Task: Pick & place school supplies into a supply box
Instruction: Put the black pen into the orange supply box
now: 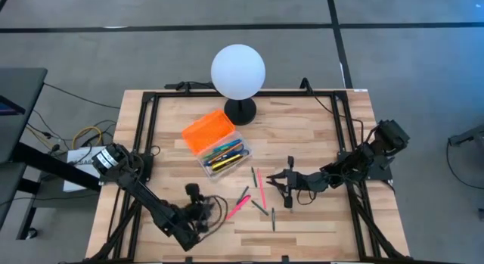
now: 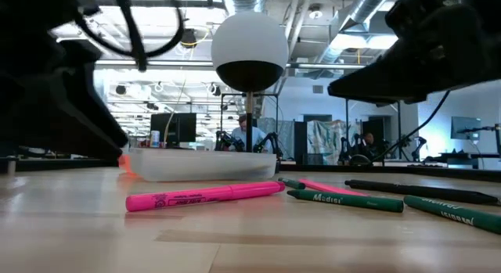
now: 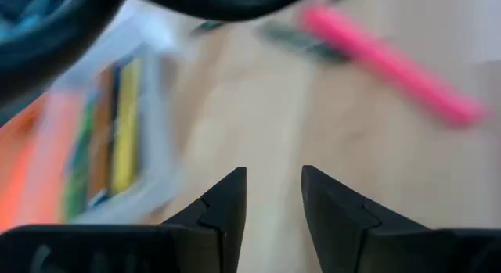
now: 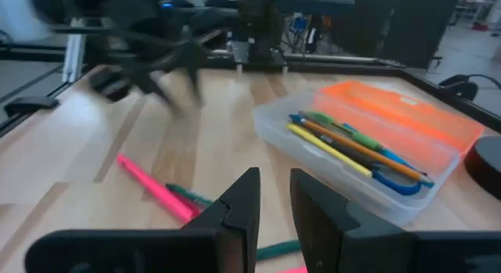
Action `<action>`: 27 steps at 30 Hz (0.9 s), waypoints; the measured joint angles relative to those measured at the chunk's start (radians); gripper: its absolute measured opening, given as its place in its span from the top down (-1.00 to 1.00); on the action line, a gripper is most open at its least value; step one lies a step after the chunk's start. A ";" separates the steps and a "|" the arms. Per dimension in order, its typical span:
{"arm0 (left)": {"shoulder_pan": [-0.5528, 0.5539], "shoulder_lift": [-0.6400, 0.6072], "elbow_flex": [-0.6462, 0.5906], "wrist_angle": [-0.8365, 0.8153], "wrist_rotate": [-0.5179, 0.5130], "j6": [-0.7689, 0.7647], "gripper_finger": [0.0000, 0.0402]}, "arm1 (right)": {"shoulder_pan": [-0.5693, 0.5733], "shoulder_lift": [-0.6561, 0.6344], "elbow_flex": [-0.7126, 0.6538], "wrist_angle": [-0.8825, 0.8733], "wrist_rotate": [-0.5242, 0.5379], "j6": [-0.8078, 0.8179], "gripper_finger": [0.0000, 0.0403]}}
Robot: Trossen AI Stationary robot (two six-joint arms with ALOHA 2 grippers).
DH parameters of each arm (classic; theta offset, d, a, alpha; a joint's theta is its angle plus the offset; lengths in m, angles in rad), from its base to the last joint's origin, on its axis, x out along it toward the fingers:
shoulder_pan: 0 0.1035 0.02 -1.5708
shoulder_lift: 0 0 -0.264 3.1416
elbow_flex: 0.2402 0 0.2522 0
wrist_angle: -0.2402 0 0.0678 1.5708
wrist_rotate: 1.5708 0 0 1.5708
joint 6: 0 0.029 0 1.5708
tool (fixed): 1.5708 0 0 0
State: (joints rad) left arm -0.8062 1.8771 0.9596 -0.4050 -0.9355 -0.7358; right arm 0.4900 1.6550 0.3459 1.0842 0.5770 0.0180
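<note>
One box on the bench, lying open just in front of the lamp: clear tray with orange lid folded back. Inside the tray, several pens side by side, among them one yellow, one orange, one green; exact total not countable. Blue scissor handles at one end of the tray.

Loose on the bench, between the two arms: one pink highlighter, one thinner pink pen, at least three green markers, one dark pen.

Left pincer: above bare wood between box and highlighter, fingers apart, holding nothing.

Right pincer: over the loose pens, aimed at the box, fingers a narrow gap apart, nothing between them.
</note>
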 joint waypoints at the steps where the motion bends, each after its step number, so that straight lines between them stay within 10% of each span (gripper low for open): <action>1: 0.000 0.000 -0.009 0.086 0.018 0.088 0.41 | -0.006 0.000 0.003 0.000 0.000 0.000 0.68; 14: 0.070 0.000 -0.183 1.119 0.414 0.942 0.41 | -0.026 0.000 0.007 0.000 -0.003 0.061 0.68; 27: 0.247 -0.076 -0.540 1.605 0.342 0.955 0.41 | -0.010 0.000 0.007 -0.039 -0.084 0.062 0.68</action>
State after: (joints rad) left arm -0.5597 1.8013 0.4197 1.2005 -0.5934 0.2188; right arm 0.4801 1.6550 0.3531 1.0453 0.4929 0.0804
